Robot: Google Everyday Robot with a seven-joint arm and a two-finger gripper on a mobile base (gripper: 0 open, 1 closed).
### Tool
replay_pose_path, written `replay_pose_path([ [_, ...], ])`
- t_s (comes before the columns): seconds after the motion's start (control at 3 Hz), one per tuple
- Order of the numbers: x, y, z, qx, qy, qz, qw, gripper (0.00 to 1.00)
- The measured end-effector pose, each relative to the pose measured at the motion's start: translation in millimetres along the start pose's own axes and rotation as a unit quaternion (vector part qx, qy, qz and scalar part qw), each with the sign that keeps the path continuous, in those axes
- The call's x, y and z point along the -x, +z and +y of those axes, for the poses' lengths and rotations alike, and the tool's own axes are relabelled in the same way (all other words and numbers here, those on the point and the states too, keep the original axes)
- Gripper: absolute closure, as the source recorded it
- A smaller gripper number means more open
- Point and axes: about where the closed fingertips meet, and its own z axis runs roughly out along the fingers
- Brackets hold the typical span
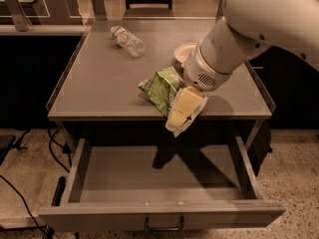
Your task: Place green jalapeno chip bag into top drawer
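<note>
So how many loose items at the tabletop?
3: bottle rear left; bowl rear right, partly behind the arm; bag at front edge, claw over it. More may hide behind the arm.

- A flat grey metal table point(99, 83) with a thin raised lip along its left and right sides carries everything.
- A clear plastic bottle point(128, 40) lies on its side near the back left of the top, well apart from the rest.
- A pale round bowl point(182, 51) stands toward the back right, partly hidden by the arm.
- A crumpled light-green foil chip bag point(162, 87) lies at the front edge, right of centre, with its whitish end overhanging that edge.
- The yellowish gripper point(185, 107) sits at the overhanging end of the bag, just past the table's front edge.
</note>
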Motion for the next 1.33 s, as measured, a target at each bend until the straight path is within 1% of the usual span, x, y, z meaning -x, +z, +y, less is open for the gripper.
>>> replay_pose_path([
  [0.67, -16, -1, -31, -0.046, 0.031, 0.01, 0.9984, 0.0],
  [1.0, -25, 7, -39, -0.046, 0.045, 0.02, 0.9977, 0.0],
  [1.33, -26, 21, -36, -0.031, 0.044, 0.029, 0.9981, 0.0],
])
